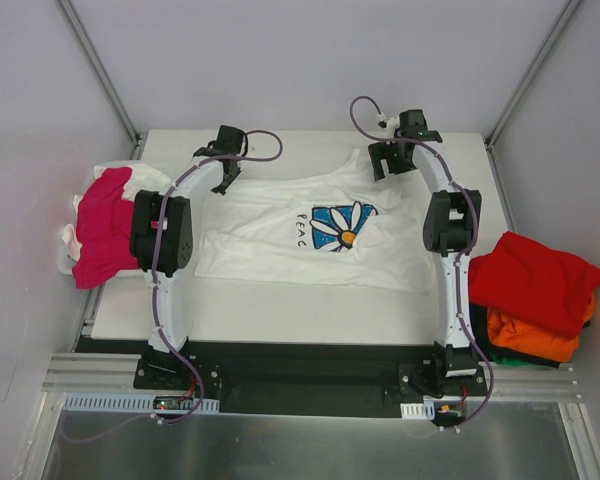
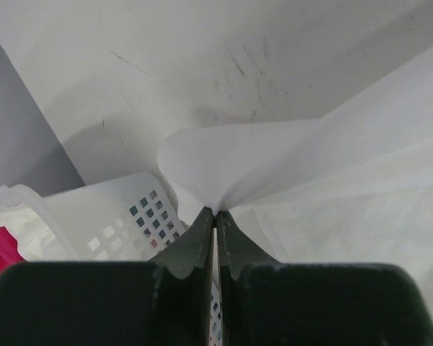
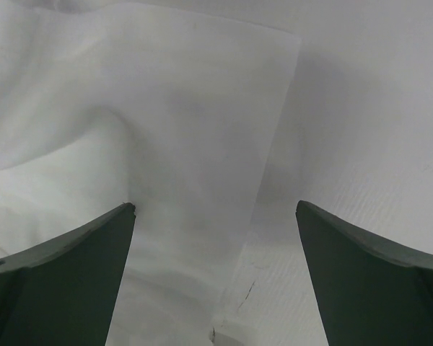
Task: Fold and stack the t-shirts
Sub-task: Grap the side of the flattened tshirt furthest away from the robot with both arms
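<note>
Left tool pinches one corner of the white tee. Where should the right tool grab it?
Probably the straight edge of the white tee below the open right tool, from above: cloth lies flat there, the edge running between its fingers, opposite the left tool's pinch.

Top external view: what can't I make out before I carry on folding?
- Top view: the left arm hides part of the daisy t-shirt; of its printed word I can read only "PEAC".
- Top view: the magenta t-shirt covers the basket; its contents are hidden.
- Top view: the red t-shirt overlies the orange t-shirt; anything beneath is hidden.
- Left wrist: the shut left pincer hides how much cloth it grips.
</note>
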Robot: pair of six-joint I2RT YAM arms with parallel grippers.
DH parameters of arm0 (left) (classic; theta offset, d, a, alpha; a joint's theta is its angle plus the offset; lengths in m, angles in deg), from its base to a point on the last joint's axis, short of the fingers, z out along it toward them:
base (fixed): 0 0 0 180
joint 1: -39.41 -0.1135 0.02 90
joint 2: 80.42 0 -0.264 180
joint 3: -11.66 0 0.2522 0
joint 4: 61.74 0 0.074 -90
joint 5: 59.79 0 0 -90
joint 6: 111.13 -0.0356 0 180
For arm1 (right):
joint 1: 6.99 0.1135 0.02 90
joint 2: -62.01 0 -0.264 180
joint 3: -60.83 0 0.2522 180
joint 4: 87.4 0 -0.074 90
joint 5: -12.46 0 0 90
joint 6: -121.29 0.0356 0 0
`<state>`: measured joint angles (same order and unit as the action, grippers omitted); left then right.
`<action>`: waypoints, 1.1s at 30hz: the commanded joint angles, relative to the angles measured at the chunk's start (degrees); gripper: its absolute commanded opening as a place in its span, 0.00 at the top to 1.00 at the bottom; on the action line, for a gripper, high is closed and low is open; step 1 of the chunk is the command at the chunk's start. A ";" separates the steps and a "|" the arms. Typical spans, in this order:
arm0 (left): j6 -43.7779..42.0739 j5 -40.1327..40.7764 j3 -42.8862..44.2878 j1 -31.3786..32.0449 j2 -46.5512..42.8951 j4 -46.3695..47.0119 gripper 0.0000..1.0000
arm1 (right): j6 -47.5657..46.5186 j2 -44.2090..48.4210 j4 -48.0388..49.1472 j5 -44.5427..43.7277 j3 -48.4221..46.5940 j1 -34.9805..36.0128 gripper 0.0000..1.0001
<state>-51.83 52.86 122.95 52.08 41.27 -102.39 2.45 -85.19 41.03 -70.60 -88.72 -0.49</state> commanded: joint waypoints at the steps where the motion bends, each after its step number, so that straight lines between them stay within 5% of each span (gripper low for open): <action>1: -0.15 2.04 -0.86 -0.01 -5.41 -1.14 1.00 | -3.59 -1.16 -5.43 -1.75 -4.13 0.53 0.01; 5: 0.02 2.13 -1.21 0.25 -6.20 -1.14 1.00 | -6.83 -2.04 -6.93 -4.30 -4.84 1.41 0.01; 33: 0.37 2.13 -3.23 0.69 -7.25 -1.05 1.00 | -12.55 -1.52 -8.69 -6.50 -0.54 3.87 0.54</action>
<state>-51.81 53.30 119.87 52.23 37.51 -102.48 -8.48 -86.67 35.70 -75.72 -91.12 3.36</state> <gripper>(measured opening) 0.008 0.512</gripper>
